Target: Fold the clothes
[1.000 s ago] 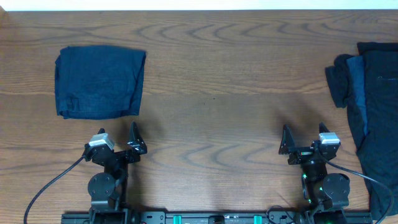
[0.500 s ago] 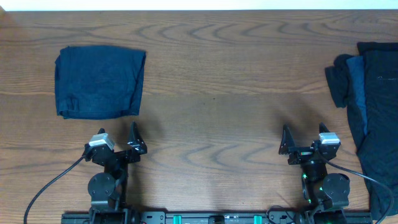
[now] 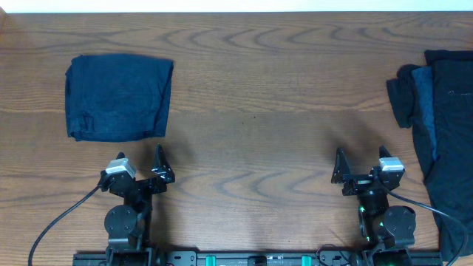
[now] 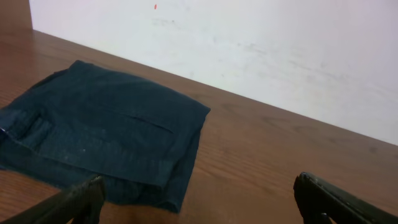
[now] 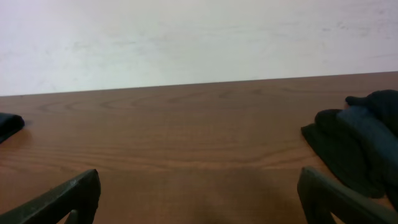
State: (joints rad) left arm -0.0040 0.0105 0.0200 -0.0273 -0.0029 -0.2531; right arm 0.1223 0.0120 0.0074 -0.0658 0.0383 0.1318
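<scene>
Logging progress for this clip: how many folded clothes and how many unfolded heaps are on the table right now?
Folded garment, dark blue: 1
Rumpled heap, navy to black, at the right edge: 1 (how many garments it holds cannot be told)
Total: 2 groups of cloth

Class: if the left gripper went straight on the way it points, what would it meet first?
Probably the white wall behind the table; the folded cloth, just ahead and slightly left of the left gripper, lies below that line, though depth is unclear.
</scene>
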